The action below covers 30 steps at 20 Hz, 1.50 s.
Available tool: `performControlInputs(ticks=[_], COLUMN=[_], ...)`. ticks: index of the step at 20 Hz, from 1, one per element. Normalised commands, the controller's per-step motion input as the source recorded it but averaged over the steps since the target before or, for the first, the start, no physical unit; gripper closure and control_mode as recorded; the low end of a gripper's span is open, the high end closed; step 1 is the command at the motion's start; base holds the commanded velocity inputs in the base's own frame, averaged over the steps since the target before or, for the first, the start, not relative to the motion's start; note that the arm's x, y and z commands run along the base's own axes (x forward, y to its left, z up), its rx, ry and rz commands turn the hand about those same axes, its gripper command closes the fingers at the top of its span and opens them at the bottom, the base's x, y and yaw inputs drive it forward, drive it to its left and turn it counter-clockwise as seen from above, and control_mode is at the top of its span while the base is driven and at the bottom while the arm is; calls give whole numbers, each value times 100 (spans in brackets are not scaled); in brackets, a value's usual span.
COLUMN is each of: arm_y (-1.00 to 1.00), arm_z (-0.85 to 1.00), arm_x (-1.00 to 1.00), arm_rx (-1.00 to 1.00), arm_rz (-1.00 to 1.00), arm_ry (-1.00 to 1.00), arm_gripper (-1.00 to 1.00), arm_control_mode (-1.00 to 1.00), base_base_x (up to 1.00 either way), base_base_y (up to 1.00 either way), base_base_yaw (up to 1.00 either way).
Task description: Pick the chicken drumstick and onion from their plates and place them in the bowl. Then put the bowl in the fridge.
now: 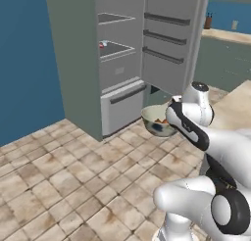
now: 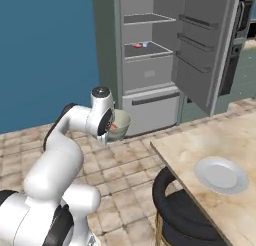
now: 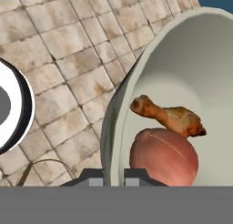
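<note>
as my gripper [image 3: 113, 177] was clamped on the rim of the bowl [image 3: 182, 59], holding drumstick [image 3: 170, 116] and onion [image 3: 164, 157], just before the open fridge [image 1: 117, 54], i judged level carriage essential.

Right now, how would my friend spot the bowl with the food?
Find the tall grey fridge with its door open. In front, above the tiled floor, the white arm's gripper holds a deep cream bowl. Only it carries a brown chicken drumstick and round onion.
</note>
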Motion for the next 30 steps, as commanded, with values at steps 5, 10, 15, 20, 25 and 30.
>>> performControlInputs(ticks=[5,10,15,20,25,30], arm_y=[0,0,0,0,0,0], arm_z=[0,0,0,0,0,0], arm_x=[0,0,0,0,0,0], arm_rx=[0,0,0,0,0,0], arm_rz=[0,0,0,0,0,0], arm_ry=[0,0,0,0,0,0], arm_gripper=[100,100,100,100,100,100], arm_control_mode=[100,100,100,100,100,100], base_base_x=[86,87,86,88,83,84], base_base_y=[48,33,17,-11,-36,-35], base_base_yaw=[-6,-21,-20,0,10,6])
